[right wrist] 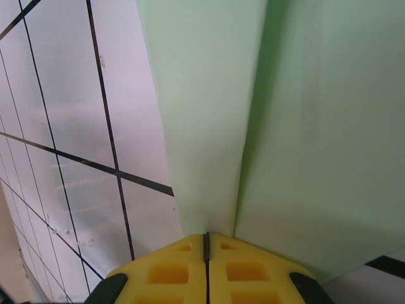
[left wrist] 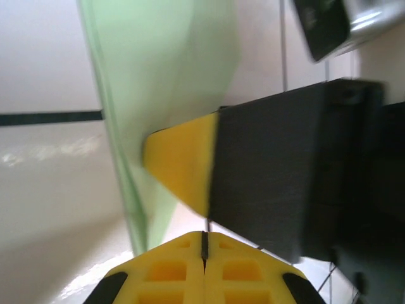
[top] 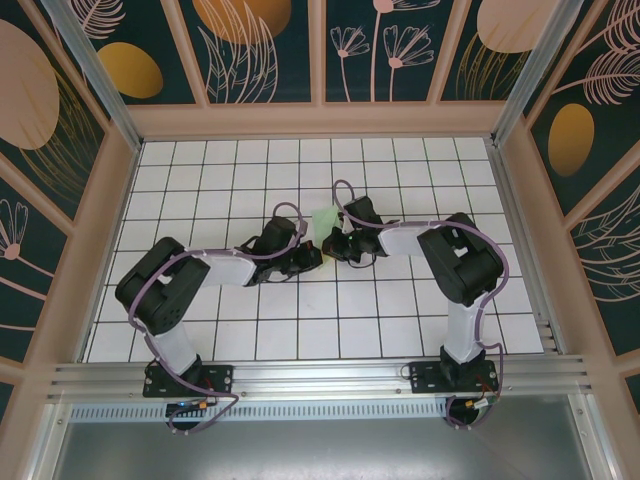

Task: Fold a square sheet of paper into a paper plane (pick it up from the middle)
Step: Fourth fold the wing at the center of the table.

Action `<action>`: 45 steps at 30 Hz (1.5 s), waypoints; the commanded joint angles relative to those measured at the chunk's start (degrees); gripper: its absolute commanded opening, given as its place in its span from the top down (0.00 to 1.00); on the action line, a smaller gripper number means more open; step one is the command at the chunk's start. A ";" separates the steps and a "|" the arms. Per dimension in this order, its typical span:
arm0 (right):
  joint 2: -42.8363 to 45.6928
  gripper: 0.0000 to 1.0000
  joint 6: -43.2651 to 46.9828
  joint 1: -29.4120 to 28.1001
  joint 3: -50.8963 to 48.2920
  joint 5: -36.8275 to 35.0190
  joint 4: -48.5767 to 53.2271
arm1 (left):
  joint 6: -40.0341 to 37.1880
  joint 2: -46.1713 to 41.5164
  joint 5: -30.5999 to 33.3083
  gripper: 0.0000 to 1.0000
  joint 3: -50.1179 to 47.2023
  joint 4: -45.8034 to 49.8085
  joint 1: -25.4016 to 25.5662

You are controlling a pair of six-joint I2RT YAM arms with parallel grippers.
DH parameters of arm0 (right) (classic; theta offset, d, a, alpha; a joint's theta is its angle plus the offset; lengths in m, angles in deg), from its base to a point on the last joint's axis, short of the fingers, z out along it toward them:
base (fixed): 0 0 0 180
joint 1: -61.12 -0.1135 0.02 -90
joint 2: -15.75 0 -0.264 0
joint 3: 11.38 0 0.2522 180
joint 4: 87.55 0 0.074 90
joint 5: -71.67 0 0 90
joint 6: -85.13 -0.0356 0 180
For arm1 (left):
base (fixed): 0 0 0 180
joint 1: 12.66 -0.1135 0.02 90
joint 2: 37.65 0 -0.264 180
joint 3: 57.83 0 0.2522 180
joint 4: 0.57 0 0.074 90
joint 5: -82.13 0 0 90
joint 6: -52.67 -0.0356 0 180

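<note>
Presently, mint-green paper sheet [right wrist: 304,126] sat at centre of tiled table [top: 200,330], partly folded, between both arms. Crease ran into right gripper [right wrist: 206,242], clenched on it; sheet fanned toward 12–2 o'clock. Jaws of left gripper [left wrist: 204,246] were clamped tight. Sheet edge passed at its 10 o'clock; nip on paper unclear. Right arm's yellow fingertip [left wrist: 183,168] crowded in at 12 o'clock.

Risks:
- Opposing pull could tear thin sheet.
- Fingers might collide.
- Slip would skew crease and spoil plane symmetry.
</note>
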State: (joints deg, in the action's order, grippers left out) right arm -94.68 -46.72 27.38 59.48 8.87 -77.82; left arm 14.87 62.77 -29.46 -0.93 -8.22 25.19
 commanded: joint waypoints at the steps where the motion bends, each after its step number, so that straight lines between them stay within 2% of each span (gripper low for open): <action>1: -3.60 0.93 -1.16 -0.18 -1.75 -2.49 4.70 | 0.76 0.34 1.70 0.97 0.08 -2.85 0.26; 11: -3.39 0.95 -2.69 0.85 -3.08 1.92 1.64 | -0.69 3.15 5.93 1.00 1.00 -0.31 0.27; 20: -3.06 0.95 -3.73 1.22 -3.50 5.24 0.45 | 0.34 4.61 3.92 1.00 1.25 -4.33 0.25; 29: -0.16 0.95 -5.26 2.09 -3.14 9.33 -1.73 | -0.73 7.23 5.21 1.00 2.11 2.74 0.29; 37: 2.30 0.92 -0.79 6.63 0.31 8.39 -1.83 | -2.93 7.33 7.17 1.00 2.21 8.81 0.23; 45: -2.47 0.92 4.13 7.18 6.32 6.48 1.10 | -4.01 7.33 7.08 1.00 2.74 9.98 0.23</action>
State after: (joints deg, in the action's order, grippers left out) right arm -95.12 -45.60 34.66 63.06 16.21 -79.07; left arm 12.75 68.28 -25.02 2.15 -5.44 25.25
